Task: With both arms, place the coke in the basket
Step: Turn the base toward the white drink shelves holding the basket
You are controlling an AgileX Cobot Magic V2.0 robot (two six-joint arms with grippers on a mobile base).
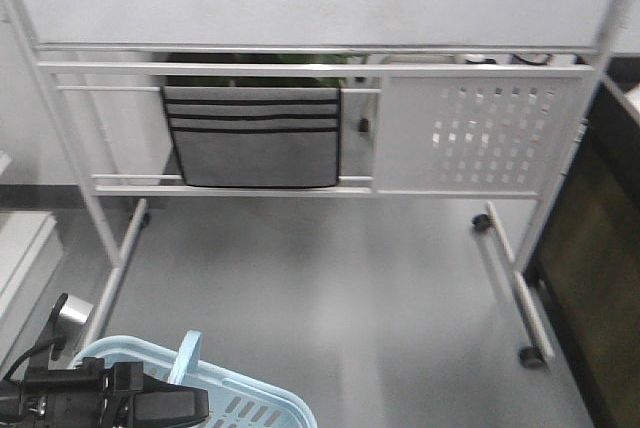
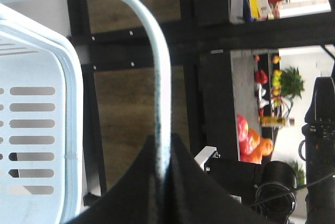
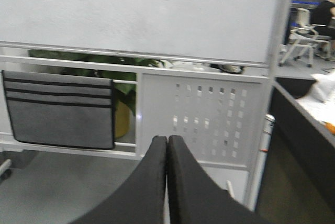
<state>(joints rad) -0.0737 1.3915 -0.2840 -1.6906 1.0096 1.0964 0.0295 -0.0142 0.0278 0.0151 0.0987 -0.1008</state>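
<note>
The light blue basket (image 1: 250,410) sits at the bottom left of the front view, with its flat handle (image 1: 186,356) standing up. My left gripper (image 2: 163,143) is shut on that handle (image 2: 157,51), which runs up between the black fingers; the basket's slotted wall (image 2: 36,130) fills the left of the left wrist view. In the front view the left arm (image 1: 90,400) lies beside the basket. My right gripper (image 3: 167,140) is shut with nothing between its fingers, facing a white rack. The coke is out of view.
A white wheeled rack (image 1: 320,68) with a grey fabric pocket (image 1: 255,136) and a perforated panel (image 1: 480,133) stands ahead on the grey floor. A dark cabinet (image 1: 600,278) is at the right. Dark shelving (image 2: 209,30) with goods shows behind the handle.
</note>
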